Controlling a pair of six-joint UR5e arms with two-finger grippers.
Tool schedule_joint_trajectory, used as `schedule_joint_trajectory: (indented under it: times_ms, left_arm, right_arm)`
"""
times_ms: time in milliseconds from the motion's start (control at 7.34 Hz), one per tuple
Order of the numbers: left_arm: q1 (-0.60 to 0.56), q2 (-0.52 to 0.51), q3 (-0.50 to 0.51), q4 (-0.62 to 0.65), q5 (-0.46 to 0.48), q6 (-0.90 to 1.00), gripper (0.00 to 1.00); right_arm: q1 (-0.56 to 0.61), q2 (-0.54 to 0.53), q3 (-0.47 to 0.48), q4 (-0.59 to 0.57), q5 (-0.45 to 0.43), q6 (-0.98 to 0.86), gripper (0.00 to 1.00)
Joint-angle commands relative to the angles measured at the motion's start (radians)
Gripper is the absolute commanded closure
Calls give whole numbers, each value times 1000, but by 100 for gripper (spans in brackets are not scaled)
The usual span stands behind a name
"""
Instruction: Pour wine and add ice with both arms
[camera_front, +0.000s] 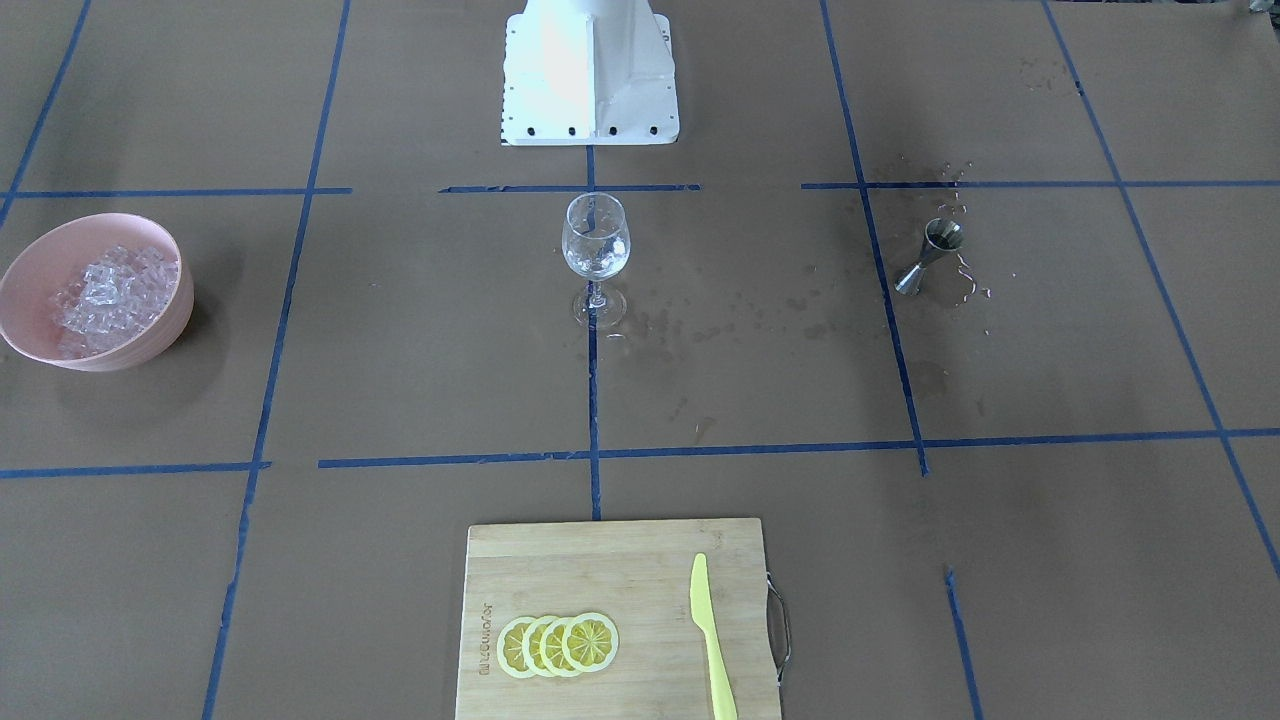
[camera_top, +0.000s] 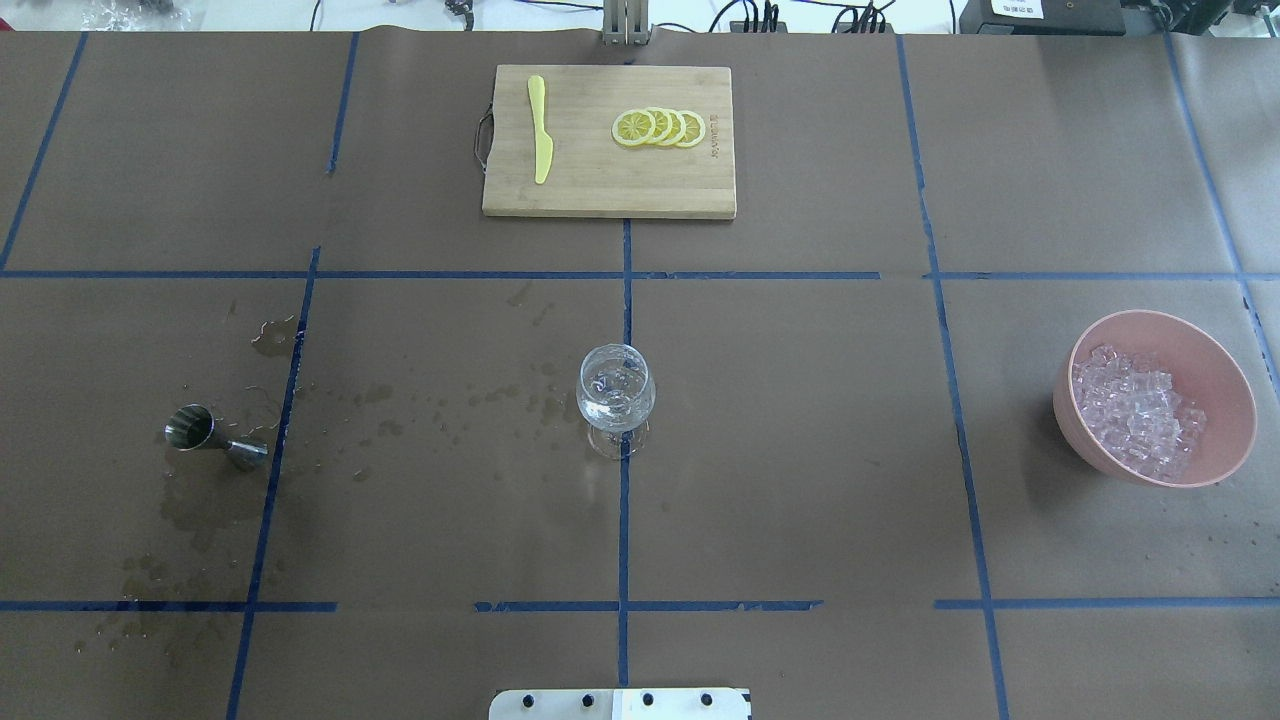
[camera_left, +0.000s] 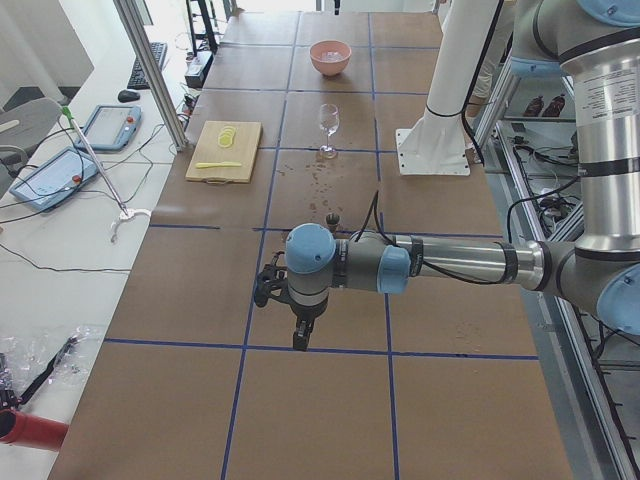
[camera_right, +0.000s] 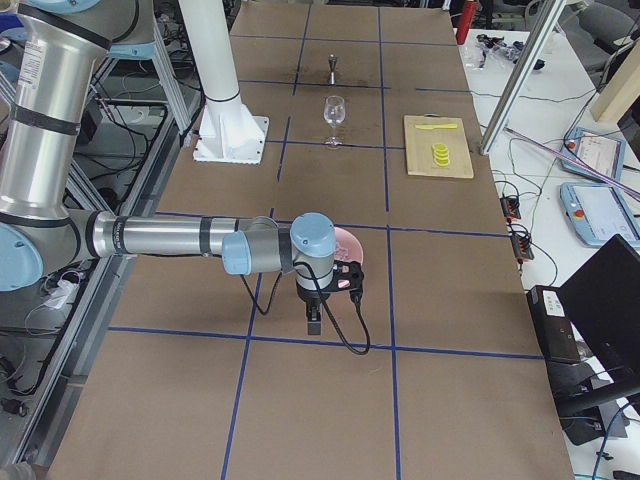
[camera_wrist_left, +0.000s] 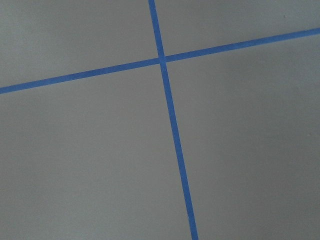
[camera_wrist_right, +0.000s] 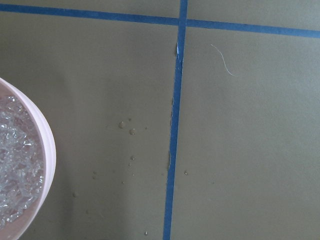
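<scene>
A clear wine glass stands upright at the table's middle, also in the overhead view; its bowl shows clear glints. Ice fills a pink bowl, seen overhead on the robot's right. A steel jigger stands on the left among wet spots. No wine bottle shows. My left gripper hangs fingers-down over bare table, well short of the jigger. My right gripper hangs just in front of the pink bowl. I cannot tell whether either is open or shut.
A wooden cutting board at the far side carries lemon slices and a yellow knife. The white pedestal stands at the near edge. Blue tape lines cross the brown table. The right wrist view shows the bowl's rim.
</scene>
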Motion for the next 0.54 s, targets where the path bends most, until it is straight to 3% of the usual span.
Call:
schedule_joint_trajectory:
  times_ms: [0, 409]
  left_arm:
    - [-2, -8, -7, -2, -1, 2, 0]
    - [5, -12, -5, -11, 12, 3, 0]
  right_arm:
    - [0, 3, 0, 2, 0, 0, 0]
    - [-2, 3, 29, -2, 21, 0, 0]
